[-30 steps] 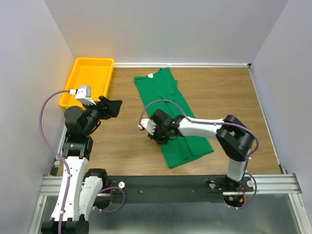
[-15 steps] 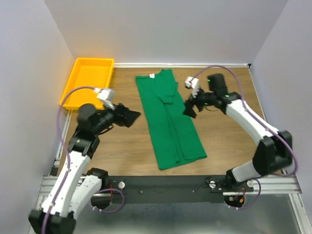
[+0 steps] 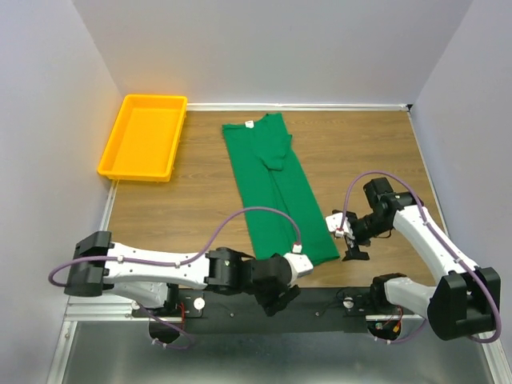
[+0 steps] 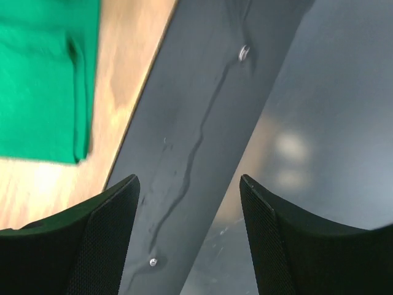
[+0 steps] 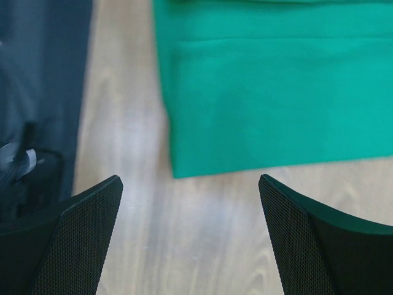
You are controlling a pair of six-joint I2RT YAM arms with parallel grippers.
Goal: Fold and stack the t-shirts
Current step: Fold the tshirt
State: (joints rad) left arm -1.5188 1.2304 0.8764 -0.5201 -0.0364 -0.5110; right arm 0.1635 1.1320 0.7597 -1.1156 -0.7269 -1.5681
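The yellow tray [image 3: 142, 174], far off to the left of the left gripper [image 3: 278, 299], shows only its bare floor. That gripper hangs over the black rail [image 4: 202, 123], jaws wide apart and holding nothing. The green t-shirt [image 3: 276, 192] lies flat, folded into a long strip. Its near hem lies just beyond that gripper and just left of the right gripper [image 3: 354, 249], which also gapes with nothing in it.

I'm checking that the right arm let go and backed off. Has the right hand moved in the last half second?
Yes. The right hand came back toward the black rail and is now open beside the shirt's near corner.
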